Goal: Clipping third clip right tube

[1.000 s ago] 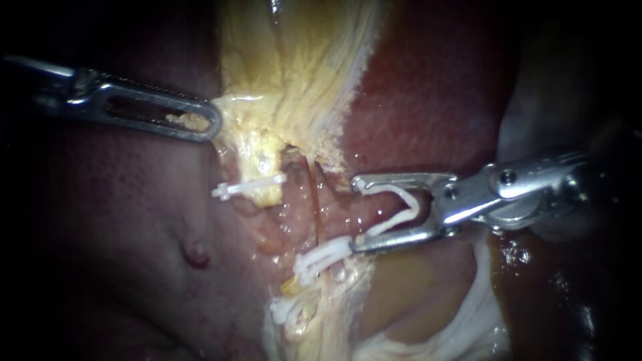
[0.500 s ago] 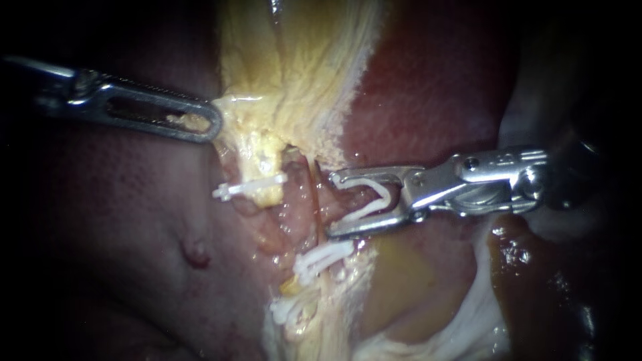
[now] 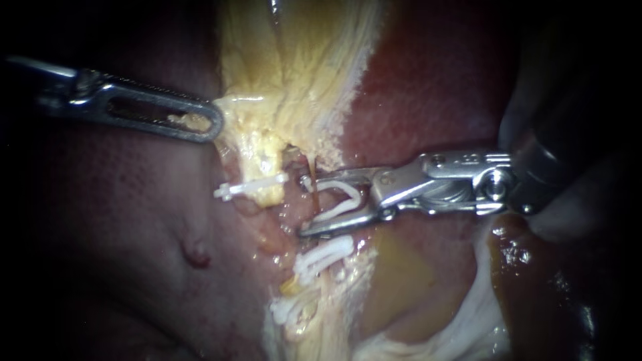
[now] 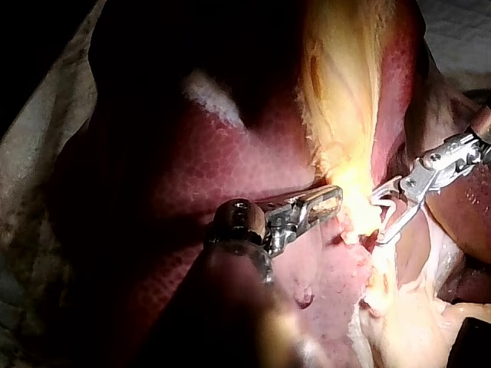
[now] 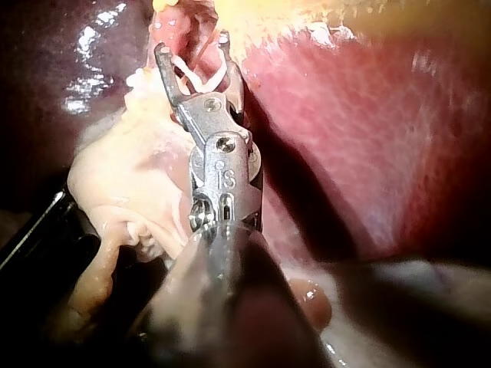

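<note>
Endoscope, left instrument: the left instrument (image 3: pixel 208 124), a grey metal shaft with long slotted jaws, enters from the left. Its jaws are pressed together on the edge of the pale yellow fibrous tissue (image 3: pixel 294 67), and a scrap of it shows in the slot.
Endoscope, right instrument: the right instrument (image 3: pixel 304 206), bright steel with hooked jaws, enters from the right. Its jaws stand wide apart and hold an open white clip (image 3: pixel 338 200), one leg seated against each jaw.
Endoscope, right tube: the thin reddish-brown right tube (image 3: pixel 313 194) crosses the gap between those jaws near their tips.
Endoscope, other clips: two closed white clips (image 3: pixel 326 257) lie lower along the same strand, the nearer one just beneath the lower jaw. A single white clip (image 3: pixel 251 185) sits across the neighbouring tube, to the left.
Endoscope, liver: the dark red liver (image 3: pixel 428 87) lies behind the right instrument.
Left wrist: the left instrument's (image 4: pixel 334 196) jaws are together at the yellow tissue. Just ahead of them, the right instrument (image 4: pixel 377 217) is spread around the open white clip.
Right wrist: the spread jaws (image 5: pixel 192 47) show the open white clip's (image 5: pixel 201 77) curved legs between them. The liver (image 5: pixel 368 115) lies beside the shaft.
</note>
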